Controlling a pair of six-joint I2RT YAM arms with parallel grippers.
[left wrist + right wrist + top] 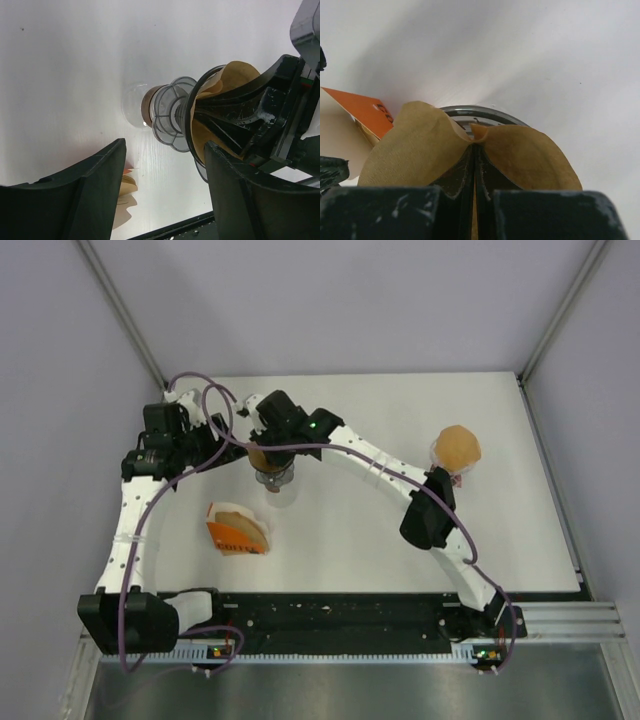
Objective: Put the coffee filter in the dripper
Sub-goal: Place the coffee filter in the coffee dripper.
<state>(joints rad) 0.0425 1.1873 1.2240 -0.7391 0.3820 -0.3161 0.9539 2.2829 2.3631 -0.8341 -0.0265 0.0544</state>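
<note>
Right wrist, coffee filter [420, 150] pinched in end effector [474, 156]

Tan filter [415, 150], clear dripper [170, 117], orange packet [236, 538].

The left arm [125, 540] rises from its base at 7 o'clock of the table [340, 550] to about 10 o'clock. There the left gripper [165, 150] points toward 3 o'clock, its fingers [95, 190] spread wide apart. The right arm [440, 515] runs up from its base at 5 o'clock, bends near 3 o'clock and reaches across to about 11 o'clock. The right gripper [472, 150] points downward, its fingers [395, 210] pressed together on the coffee filter [415, 145].
</note>
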